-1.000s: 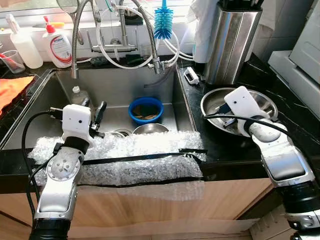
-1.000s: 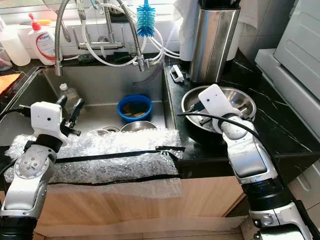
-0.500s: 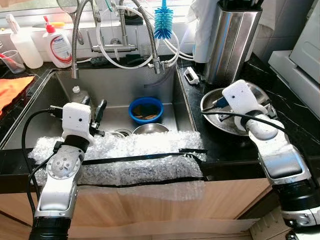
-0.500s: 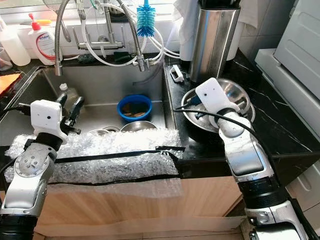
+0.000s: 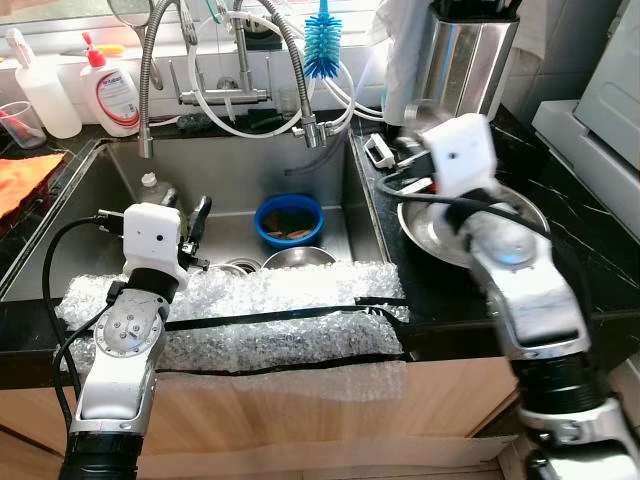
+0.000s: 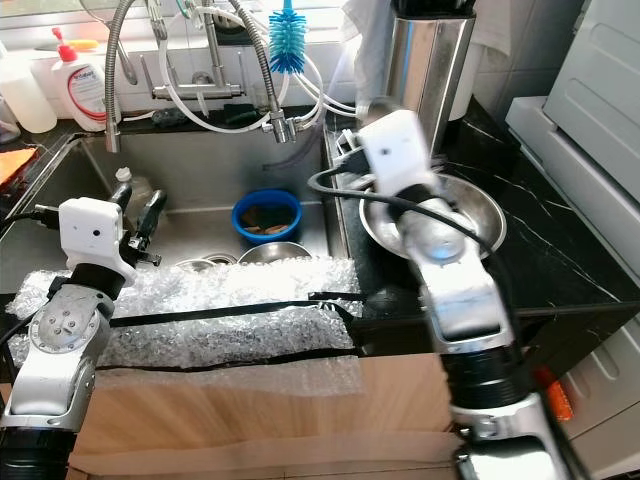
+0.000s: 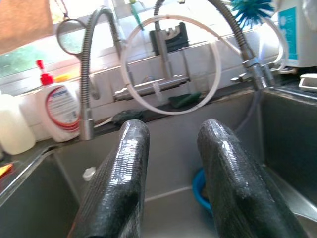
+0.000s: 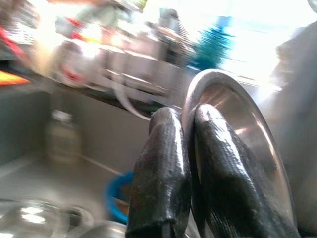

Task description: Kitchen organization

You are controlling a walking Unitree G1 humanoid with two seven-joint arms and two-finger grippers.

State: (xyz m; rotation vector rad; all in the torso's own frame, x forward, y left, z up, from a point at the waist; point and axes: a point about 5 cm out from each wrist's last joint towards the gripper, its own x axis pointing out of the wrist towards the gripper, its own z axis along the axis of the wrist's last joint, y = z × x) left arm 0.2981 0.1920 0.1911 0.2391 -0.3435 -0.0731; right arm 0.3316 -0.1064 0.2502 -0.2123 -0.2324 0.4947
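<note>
A wide steel bowl (image 5: 480, 235) sits on the black counter right of the sink (image 5: 235, 165). My right gripper (image 8: 187, 116) is shut on the rim of another, smaller steel bowl, lifted out of the wide one; in the right wrist view the rim runs between the two fingers and the bowl (image 8: 237, 124) shows edge-on. In the eye views that right gripper (image 5: 398, 185) is blurred over the wide bowl's left edge, beside the sink. My left gripper (image 5: 185, 205) hangs open over the sink's left half, nothing between its fingers (image 7: 130, 148). A blue bowl (image 5: 291, 218) and a third steel bowl (image 5: 300, 257) lie in the sink.
Bubble wrap (image 5: 260, 310) covers the sink's front edge. A small bottle (image 5: 152, 187) stands in the sink. Faucet hoses and a blue brush (image 5: 322, 45) hang behind. Soap bottles (image 5: 112, 85) at back left, a tall steel canister (image 5: 468, 65) at back right, a white appliance (image 5: 600, 110) far right.
My right arm has swung up and to the left, from over the wide steel bowl's middle to its left edge by the sink. The left arm has stayed put.
</note>
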